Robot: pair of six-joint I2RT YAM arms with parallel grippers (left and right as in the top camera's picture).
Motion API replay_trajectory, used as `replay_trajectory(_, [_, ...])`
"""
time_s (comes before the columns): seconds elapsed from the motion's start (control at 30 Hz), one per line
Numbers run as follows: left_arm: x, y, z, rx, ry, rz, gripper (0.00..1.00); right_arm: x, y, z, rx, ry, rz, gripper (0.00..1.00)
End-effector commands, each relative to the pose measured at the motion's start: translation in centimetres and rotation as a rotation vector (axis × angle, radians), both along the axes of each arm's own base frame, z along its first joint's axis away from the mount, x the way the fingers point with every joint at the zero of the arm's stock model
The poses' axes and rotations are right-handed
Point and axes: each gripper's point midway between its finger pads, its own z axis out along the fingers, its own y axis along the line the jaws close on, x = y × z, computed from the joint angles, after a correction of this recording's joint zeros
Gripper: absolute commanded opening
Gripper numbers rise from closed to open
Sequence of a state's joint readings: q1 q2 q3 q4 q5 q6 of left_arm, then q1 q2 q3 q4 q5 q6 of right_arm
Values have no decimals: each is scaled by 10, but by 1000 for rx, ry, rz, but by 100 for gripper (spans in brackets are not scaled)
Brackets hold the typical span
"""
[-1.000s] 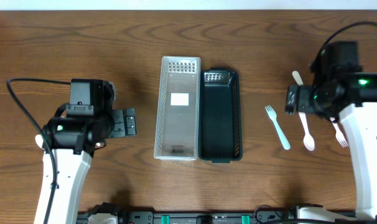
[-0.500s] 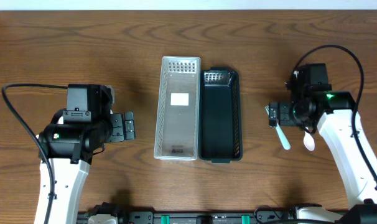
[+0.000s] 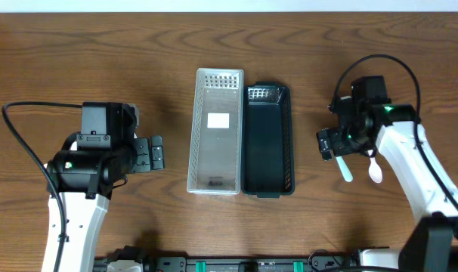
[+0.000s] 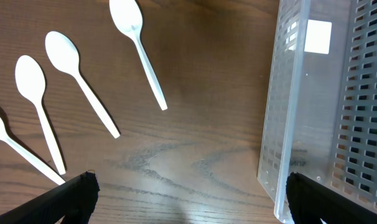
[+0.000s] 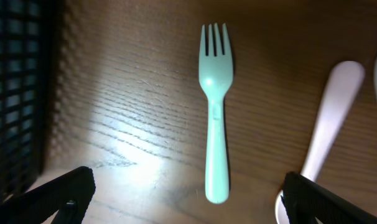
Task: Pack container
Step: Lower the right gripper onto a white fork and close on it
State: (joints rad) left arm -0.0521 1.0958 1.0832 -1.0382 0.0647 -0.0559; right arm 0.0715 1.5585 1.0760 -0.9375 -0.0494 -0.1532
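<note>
Right hand (image 5: 188,186) hangs with its fingers wide apart, gripping nothing, directly above the mint fork (image 5: 215,112), which lies flat on the wooden surface (image 5: 132,124). A pink spoon (image 5: 331,118) lies just beside the fork. Further over, the black basket (image 3: 268,143) stands against the clear basket (image 3: 215,128), long sides touching. Beyond them the left hand (image 4: 188,186), likewise spread and holding nothing, hovers near several white spoons (image 4: 127,17).
</note>
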Motion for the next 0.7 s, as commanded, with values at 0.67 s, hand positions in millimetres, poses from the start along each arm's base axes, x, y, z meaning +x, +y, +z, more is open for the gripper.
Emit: replay_trajectory(0.67, [0, 2, 5, -4, -12, 15, 98, 42, 1, -76, -40, 8, 95, 99])
